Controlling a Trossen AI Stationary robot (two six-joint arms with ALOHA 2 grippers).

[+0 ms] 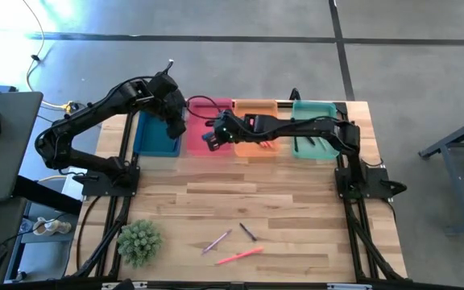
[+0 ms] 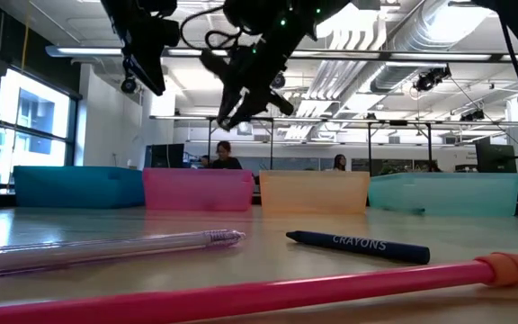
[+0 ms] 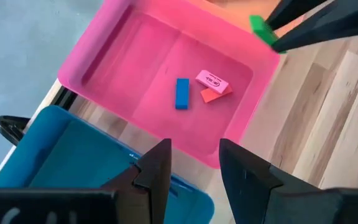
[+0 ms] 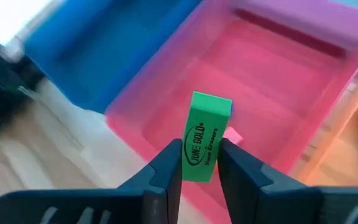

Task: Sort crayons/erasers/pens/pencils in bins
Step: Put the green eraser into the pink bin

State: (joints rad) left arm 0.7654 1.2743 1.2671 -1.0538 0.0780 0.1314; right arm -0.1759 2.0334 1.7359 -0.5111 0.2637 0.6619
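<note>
Above the pink bin's [image 4: 272, 81] near rim, your right pincer [image 4: 199, 163] is clenched on the green eraser [image 4: 205, 137]. Carry it inward over the three erasers [image 3: 199, 89] lying inside, then release low. Left pincer [image 3: 194, 165], parted and empty, hangs over that bin's blue-side edge.

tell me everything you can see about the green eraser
The green eraser is a small bright green block with dark print on its face, rubbery-looking. It is clamped between the two dark fingers of the right hand, standing up from them, held in the air over the near edge of the pink bin. Only the fingers touch it. Blue, pink and red erasers already lie in that bin below.
</note>
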